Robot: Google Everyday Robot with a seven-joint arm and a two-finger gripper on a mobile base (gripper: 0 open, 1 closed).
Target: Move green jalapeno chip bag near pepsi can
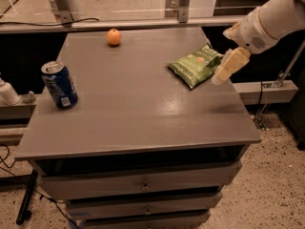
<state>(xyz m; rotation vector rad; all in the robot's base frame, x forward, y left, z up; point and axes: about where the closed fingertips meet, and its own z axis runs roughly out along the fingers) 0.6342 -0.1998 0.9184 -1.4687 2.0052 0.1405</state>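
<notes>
Green jalapeno chip bag [195,65] lies flat on the right rear part of the grey table [143,123], near the right edge, long axis running diagonally from front-left to back-right. Crinkly light-green pack, small orange-red mark on its upper face, one crimped end pointing toward the back right corner.

Gripper [229,67] is just at the bag's right end, over the table's right edge, angled downward and left. From this view it overlaps the bag's corner; contact or no contact cannot be told. Its cream-coloured fingers are wide open and holding nothing. The white arm [271,20] comes in from the upper right of the view.

Pepsi can [59,85] stands upright near the left edge of the table, about mid-depth: dark blue, silver top, white patch on the side. It is well apart from the green jalapeno chip bag, with most of the tabletop width between them.

A small orange fruit [113,36] sits toward the back of the table, left of centre, apart from both can and bag.

Below the tabletop is a stack of grey drawers [143,186] with small knobs. A grey ledge [143,24] runs behind the table. A white bottle-like object [7,92] shows at the far left, off the table. Speckled floor [267,185] on the right.
</notes>
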